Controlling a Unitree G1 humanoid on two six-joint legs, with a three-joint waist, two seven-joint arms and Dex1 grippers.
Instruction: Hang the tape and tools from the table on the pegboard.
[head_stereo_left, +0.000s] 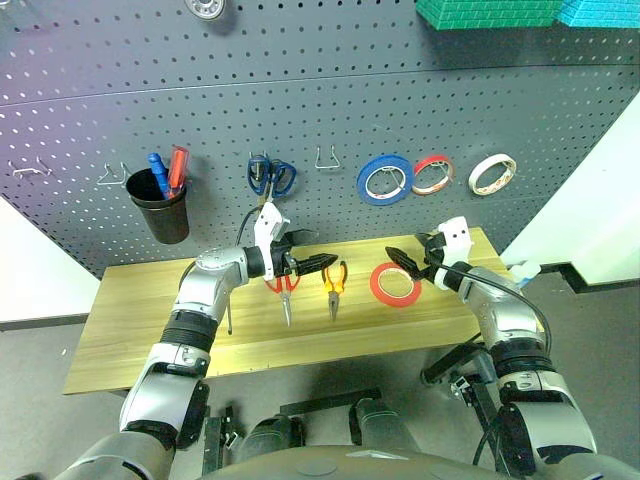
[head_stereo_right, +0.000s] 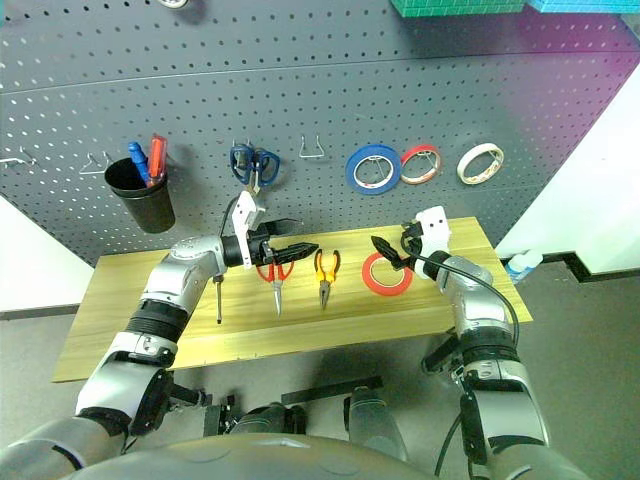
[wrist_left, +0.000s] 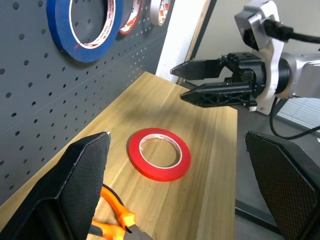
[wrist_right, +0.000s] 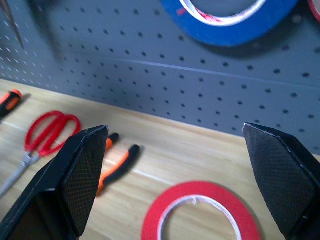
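While both arms reach out level over the table, the left gripper hangs spread wide above the red-handled scissors, and the right gripper, jaws equally apart, hovers at the red tape, seemingly not touching it. Tape, pliers, scissors and screwdriver lie along the table's back half, toward the pegboard; the front edge and left end stand bare. On the pegboard, a black cup holds blue and red screwdrivers.
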